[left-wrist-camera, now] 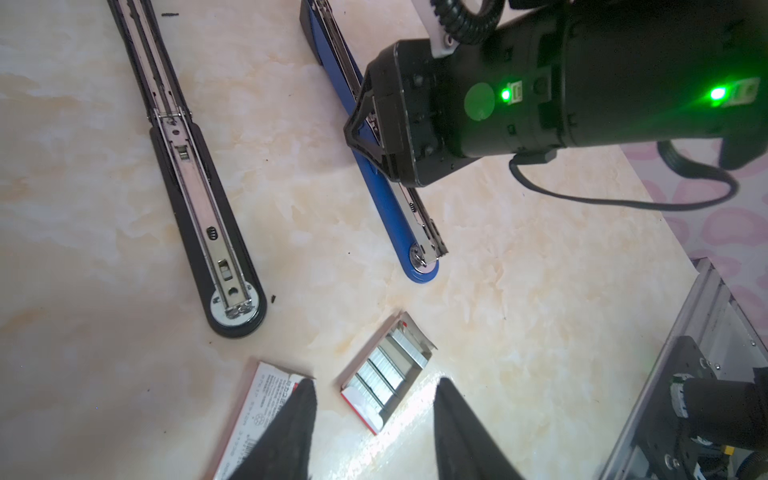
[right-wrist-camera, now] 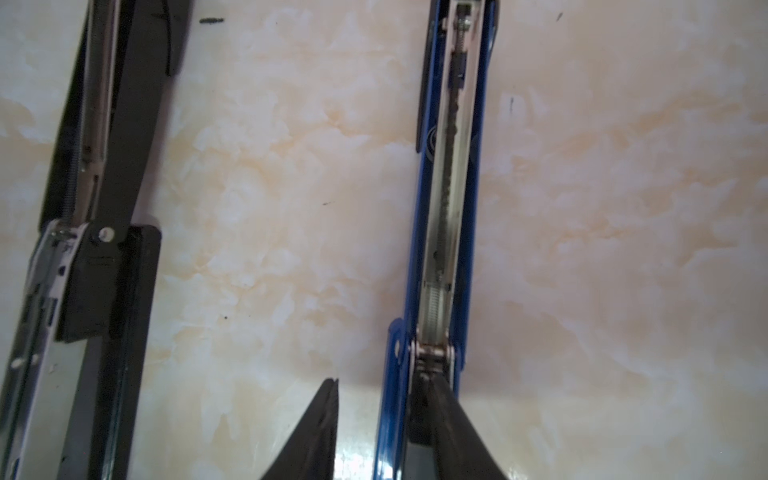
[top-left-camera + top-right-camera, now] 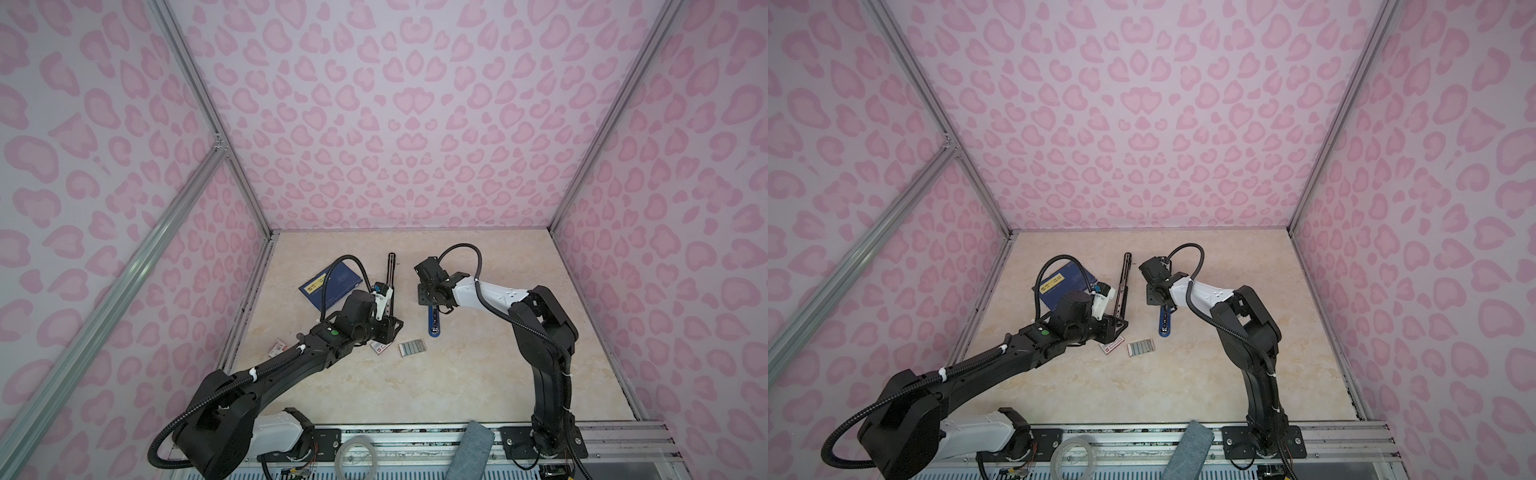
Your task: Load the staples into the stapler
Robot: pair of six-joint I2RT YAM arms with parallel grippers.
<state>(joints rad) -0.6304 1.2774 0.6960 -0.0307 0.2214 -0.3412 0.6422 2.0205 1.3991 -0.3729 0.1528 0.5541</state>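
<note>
Closest to the lens in both top views, a tape roll (image 3: 356, 456) and a grey cloth (image 3: 472, 449) sit on the front rail (image 3: 615, 436), well apart from the blue stapler (image 3: 433, 322) and prob. no part of the job. The blue stapler lies swung open flat on the table (image 3: 478, 386), metal channel up, presumably so a strip can drop in from above. The right gripper (image 2: 380, 384) straddles it near the hinge: one finger (image 2: 449, 428) over the channel, the other on the table side w/ a visible gap to the blue wall. So its jaws are parted, nothing clamped yet; it looks like a bid to pin the stapler down. The staples (image 1: 384, 372), grey strips side by side in a small open tray w/ a red edge, lie just off the blue stapler's rounded front end, untouched. The left gripper (image 1: 376, 380) hangs above them, jaws apart & empty, lined up approx. for a pick. A black stapler (image 1: 199, 199), also opened flat, lies alongside the blue one, roughly parallel, on the left arm's side. A white red-labelled box (image 1: 266, 411) lies near the staples, farther from the blue stapler; its fine print & barcode are too small to read. Beyond the black stapler, a dark blue booklet (image 3: 332, 286) carries a yellow label, text illegible. No brand is readable on either stapler.
</note>
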